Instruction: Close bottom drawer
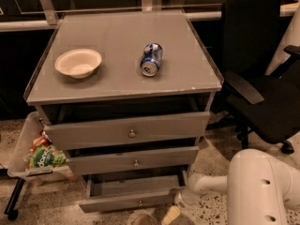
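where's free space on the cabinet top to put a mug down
Bare: the back strip behind the bowl and can, and the front right corner beside the can. Tighter between them. The gripper sits low, by the right front corner of the open bottom drawer.

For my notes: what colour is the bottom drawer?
The bottom drawer is grey, camera view; the gripper is by its front right corner.

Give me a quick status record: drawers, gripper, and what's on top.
bottom drawer: pulled well out, not closed
gripper: low by that drawer's front right corner
middle drawer: slightly out
top drawer: slightly out
cabinet top: bowl on left, can lying on its side to its right
nearby: office chair on right
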You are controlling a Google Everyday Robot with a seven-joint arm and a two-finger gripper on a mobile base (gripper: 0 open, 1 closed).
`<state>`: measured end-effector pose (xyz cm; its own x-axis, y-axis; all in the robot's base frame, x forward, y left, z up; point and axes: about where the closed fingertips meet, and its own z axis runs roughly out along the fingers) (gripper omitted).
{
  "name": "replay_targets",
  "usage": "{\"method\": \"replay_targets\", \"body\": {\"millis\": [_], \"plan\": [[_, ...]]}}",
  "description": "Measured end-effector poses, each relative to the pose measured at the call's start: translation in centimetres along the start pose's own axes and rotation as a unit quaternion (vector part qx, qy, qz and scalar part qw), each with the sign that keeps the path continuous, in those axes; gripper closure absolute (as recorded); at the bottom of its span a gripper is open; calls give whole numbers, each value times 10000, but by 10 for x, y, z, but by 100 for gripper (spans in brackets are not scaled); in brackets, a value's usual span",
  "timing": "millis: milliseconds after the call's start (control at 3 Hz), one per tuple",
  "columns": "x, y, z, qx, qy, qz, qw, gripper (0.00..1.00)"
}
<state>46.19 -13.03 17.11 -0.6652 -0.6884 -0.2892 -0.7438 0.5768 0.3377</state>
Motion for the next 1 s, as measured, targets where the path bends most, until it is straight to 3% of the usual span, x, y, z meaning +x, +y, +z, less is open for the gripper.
{"method": "replay_targets", "body": {"millis": [333, 1000], "plan": [[0, 0, 0, 0, 0, 0, 10000, 19], [-4, -1, 3, 14, 38, -30, 10000, 65]]}}
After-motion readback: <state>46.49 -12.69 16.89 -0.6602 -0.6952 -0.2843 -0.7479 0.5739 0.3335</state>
